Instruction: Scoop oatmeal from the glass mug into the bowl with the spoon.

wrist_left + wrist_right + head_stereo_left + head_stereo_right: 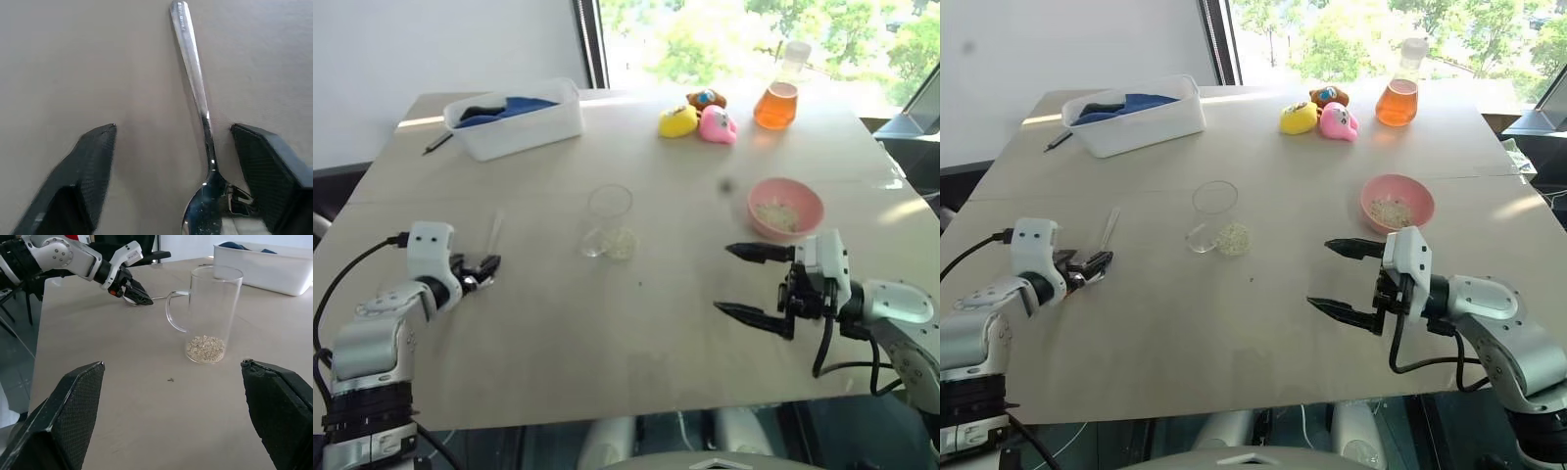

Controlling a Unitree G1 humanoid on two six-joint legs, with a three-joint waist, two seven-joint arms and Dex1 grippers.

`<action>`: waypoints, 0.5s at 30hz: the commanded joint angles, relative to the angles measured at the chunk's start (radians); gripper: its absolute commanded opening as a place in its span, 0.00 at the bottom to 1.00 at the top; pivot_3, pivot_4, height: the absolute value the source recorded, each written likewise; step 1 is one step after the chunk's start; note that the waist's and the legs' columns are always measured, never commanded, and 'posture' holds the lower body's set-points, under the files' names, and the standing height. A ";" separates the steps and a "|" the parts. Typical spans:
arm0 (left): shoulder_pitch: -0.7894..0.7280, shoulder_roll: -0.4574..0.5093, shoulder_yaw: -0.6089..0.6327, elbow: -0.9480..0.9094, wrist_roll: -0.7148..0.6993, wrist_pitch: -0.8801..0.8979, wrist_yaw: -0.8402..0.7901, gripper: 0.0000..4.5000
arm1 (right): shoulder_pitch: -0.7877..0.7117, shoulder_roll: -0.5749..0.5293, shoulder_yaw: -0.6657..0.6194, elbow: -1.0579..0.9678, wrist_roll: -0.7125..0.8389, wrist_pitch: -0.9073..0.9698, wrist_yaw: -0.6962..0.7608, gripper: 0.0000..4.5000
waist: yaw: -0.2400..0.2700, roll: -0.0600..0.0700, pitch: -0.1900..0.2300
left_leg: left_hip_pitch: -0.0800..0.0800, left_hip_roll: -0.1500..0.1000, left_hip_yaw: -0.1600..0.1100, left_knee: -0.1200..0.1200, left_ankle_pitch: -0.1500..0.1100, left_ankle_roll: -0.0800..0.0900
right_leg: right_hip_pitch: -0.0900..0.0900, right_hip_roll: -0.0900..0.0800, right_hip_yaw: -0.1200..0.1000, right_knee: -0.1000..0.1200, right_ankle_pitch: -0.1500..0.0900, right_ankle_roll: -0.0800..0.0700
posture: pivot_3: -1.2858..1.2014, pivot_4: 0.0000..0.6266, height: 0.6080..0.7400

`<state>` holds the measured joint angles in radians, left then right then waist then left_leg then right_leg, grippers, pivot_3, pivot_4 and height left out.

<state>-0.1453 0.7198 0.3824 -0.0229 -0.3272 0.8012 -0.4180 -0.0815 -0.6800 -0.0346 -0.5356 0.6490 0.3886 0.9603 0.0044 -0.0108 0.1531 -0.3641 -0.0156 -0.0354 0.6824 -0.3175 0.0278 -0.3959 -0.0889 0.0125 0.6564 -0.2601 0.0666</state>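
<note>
The spoon point(195, 83) lies flat on the table at the left, its handle pointing away from me. My left gripper point(484, 269) is low over the spoon's bowl end, open, one finger on each side of it; the spoon lies close to one finger point(259, 161). The glass mug point(608, 220) stands at the table's middle with a little oatmeal point(206, 348) in its bottom. The pink bowl point(786, 208) sits to the right and holds some oatmeal point(775, 213) too. My right gripper point(724, 279) hovers open in front of the bowl, pointing left toward the mug, empty.
A white tub point(519, 117) with blue cloth stands at the back left, a pen point(437, 143) beside it. Small toys point(698, 117) and a flask of orange liquid point(777, 98) are at the back right. A tiny crumb point(170, 379) lies near the mug.
</note>
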 commanded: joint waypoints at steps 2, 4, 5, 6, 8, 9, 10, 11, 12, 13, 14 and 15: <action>0.029 0.015 -0.038 0.045 0.032 0.040 -0.005 0.30 | -0.006 0.007 -0.008 -0.037 0.013 -0.005 -0.013 1.00 | -0.001 0.002 -0.001 | 0.000 0.000 0.000 0.000 0.000 0.000 | 0.000 0.000 0.000 0.000 0.000 0.000 | 0.52 0.24 1.00; 0.042 0.006 -0.034 0.040 0.030 0.048 0.002 0.11 | 0.001 0.005 -0.006 -0.045 0.013 -0.004 -0.013 1.00 | -0.003 0.003 -0.002 | 0.001 0.000 0.000 0.000 0.000 0.001 | 0.000 0.000 0.000 0.001 0.000 0.000 | 0.52 0.24 1.00; 0.057 0.001 -0.032 0.033 0.028 0.051 0.003 0.04 | 0.003 0.006 -0.006 -0.047 0.014 -0.003 -0.015 1.00 | -0.004 0.003 -0.002 | 0.001 0.000 0.000 0.000 0.000 0.001 | 0.000 0.000 0.001 0.001 0.000 0.000 | 0.52 0.24 1.00; 0.071 -0.005 -0.030 0.026 0.026 0.053 0.004 0.04 | 0.002 0.007 -0.006 -0.047 0.014 -0.003 -0.018 1.00 | -0.008 0.004 -0.002 | 0.001 0.000 0.000 0.000 0.000 0.001 | 0.000 0.000 0.001 0.001 0.000 0.000 | 0.52 0.24 1.00; 0.107 -0.022 -0.016 0.006 0.016 0.059 0.010 0.04 | 0.003 0.009 -0.009 -0.047 0.017 0.000 -0.023 1.00 | -0.018 0.007 -0.004 | 0.001 0.001 0.000 -0.001 -0.001 0.001 | 0.000 0.000 0.002 0.001 0.000 0.000 | 0.52 0.24 1.00; 0.124 -0.030 -0.008 -0.003 0.013 0.059 0.012 0.04 | 0.004 0.008 -0.010 -0.047 0.017 0.000 -0.024 1.00 | -0.021 0.007 -0.004 | 0.002 0.001 0.001 -0.001 -0.001 0.001 | 0.000 0.000 0.003 0.001 0.000 0.000 | 0.52 0.24 1.00; 0.141 -0.040 0.002 -0.012 0.012 0.045 0.016 0.04 | 0.005 0.008 -0.010 -0.047 0.017 -0.001 -0.024 1.00 | -0.024 0.008 -0.004 | 0.002 0.000 0.001 -0.002 -0.001 0.001 | 0.000 0.000 0.004 0.001 0.000 0.000 | 0.52 0.24 1.00; 0.158 -0.053 0.014 -0.024 0.008 0.028 0.018 0.04 | 0.007 0.007 -0.011 -0.048 0.017 -0.002 -0.024 1.00 | -0.025 0.009 -0.005 | 0.003 0.000 0.001 -0.003 -0.001 0.001 | 0.000 0.000 0.004 0.000 0.000 0.000 | 0.52 0.24 1.00; 0.180 -0.071 0.031 -0.039 0.003 0.001 0.017 0.04 | 0.008 0.007 -0.011 -0.048 0.017 -0.001 -0.025 1.00 | -0.026 0.009 -0.005 | 0.003 0.000 0.002 -0.003 -0.001 0.001 | 0.000 0.000 0.004 0.000 0.000 0.000 | 0.52 0.24 1.00; 0.204 -0.091 0.047 -0.059 -0.005 -0.034 0.009 0.04 | 0.009 0.006 -0.012 -0.047 0.018 -0.001 -0.025 1.00 | -0.026 0.010 -0.005 | 0.003 0.000 0.002 -0.004 -0.001 0.001 | -0.001 0.000 0.004 -0.001 0.000 0.000 | 0.52 0.24 1.00; 0.233 -0.106 0.061 -0.080 -0.009 -0.054 0.004 0.04 | 0.008 0.007 -0.012 -0.045 0.018 -0.001 -0.027 1.00 | -0.026 0.010 -0.006 | 0.003 0.000 0.002 -0.005 -0.001 0.001 | -0.001 0.000 0.004 -0.001 0.000 0.000 | 0.52 0.24 1.00; 0.261 -0.116 0.068 -0.101 -0.009 -0.067 0.002 0.04 | 0.008 0.007 -0.013 -0.043 0.018 -0.001 -0.028 1.00 | -0.025 0.010 -0.006 | 0.003 0.000 0.002 -0.006 -0.001 0.001 | -0.001 0.000 0.005 -0.002 0.000 0.000 | 0.52 0.24 1.00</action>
<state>0.0498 0.6246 0.4643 -0.1460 -0.3390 0.7193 -0.4079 -0.0692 -0.6753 -0.0344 -0.5454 0.6510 0.3913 0.9324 -0.0210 -0.0003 0.1472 -0.3613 -0.0152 -0.0336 0.6751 -0.3181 0.0288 -0.3970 -0.0893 0.0185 0.6529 -0.2601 0.0666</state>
